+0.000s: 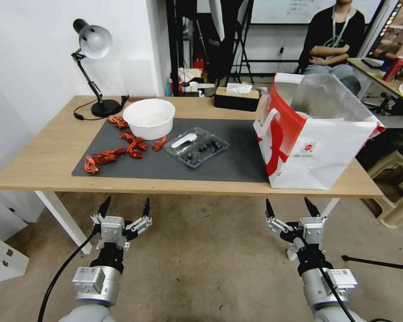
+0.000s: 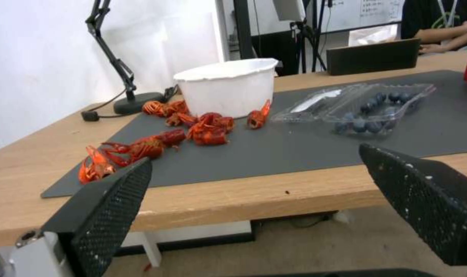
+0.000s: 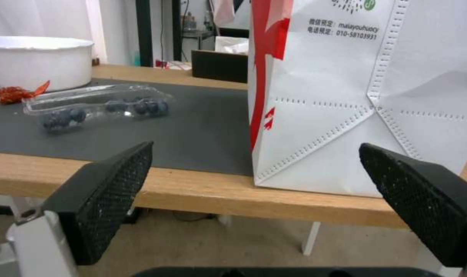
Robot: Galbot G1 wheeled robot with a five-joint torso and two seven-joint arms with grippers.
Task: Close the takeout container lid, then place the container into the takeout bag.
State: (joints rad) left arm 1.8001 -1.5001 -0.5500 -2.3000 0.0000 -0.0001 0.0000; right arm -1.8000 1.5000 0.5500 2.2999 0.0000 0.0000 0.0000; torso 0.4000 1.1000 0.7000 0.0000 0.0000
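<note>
The clear takeout container (image 1: 196,146) (image 2: 377,109) (image 3: 97,105) lies open flat on the dark mat, blueberries in its nearer half. Its lid (image 1: 183,140) (image 2: 315,104), with a white label, is folded back toward the white bowl. At the table's right end stands the takeout bag (image 1: 315,134) (image 3: 366,96), white and red, mouth open, foil lining showing. My left gripper (image 1: 124,208) (image 2: 254,196) hangs open in front of the table's edge, left of the container. In front of the bag, my right gripper (image 1: 289,207) (image 3: 254,200) is open too. Neither holds anything.
A round white bowl (image 1: 149,118) sits behind the container, with several red crayfish (image 1: 116,153) scattered on the mat (image 1: 237,161). A desk lamp (image 1: 94,67) and a tissue box (image 1: 236,97) stand at the back. The table's front edge (image 1: 165,188) lies between grippers and objects.
</note>
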